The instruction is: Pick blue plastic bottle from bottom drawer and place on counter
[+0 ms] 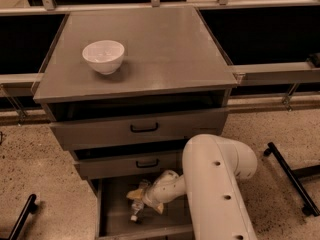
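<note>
The bottom drawer [107, 219] is pulled open below the two shallower drawers with black handles. The blue plastic bottle [135, 213] lies inside it, its white cap towards the front. My gripper [145, 202] is down in the drawer, right at the bottle's middle and partly hiding it. The white forearm reaches in from the right. The counter [165, 49] above is a broad grey top.
A white bowl [103, 56] stands on the left part of the counter. The top drawer [140, 128] and middle drawer [135, 164] are both slightly open. My large white arm link [220, 184] fills the lower right. Black base legs [290, 176] lie on the speckled floor.
</note>
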Tool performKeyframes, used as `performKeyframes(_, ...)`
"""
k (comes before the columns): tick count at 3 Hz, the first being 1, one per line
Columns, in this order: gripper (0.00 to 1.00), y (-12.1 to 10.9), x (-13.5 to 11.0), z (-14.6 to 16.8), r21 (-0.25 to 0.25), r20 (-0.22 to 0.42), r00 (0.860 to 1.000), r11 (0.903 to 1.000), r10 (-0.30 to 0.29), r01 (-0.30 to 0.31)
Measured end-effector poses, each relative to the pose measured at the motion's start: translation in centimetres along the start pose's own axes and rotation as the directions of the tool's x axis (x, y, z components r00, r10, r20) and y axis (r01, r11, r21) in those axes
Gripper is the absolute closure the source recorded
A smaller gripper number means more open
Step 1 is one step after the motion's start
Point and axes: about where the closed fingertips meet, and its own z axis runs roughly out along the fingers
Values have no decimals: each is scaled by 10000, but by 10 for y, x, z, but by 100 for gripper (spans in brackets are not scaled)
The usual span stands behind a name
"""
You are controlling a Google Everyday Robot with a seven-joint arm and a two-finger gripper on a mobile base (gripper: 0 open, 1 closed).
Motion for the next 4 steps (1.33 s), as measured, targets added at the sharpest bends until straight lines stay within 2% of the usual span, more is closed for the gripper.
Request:
performKeyframes(2,0,-10,-4,28,121,172,9995,9995,-282,280)
performKeyframes(3,6,-11,-4,42,-30,274,9992,9995,-300,301)
performKeyframes(4,19,-10,-1,50,-167,312,9992,9995,-269,274)
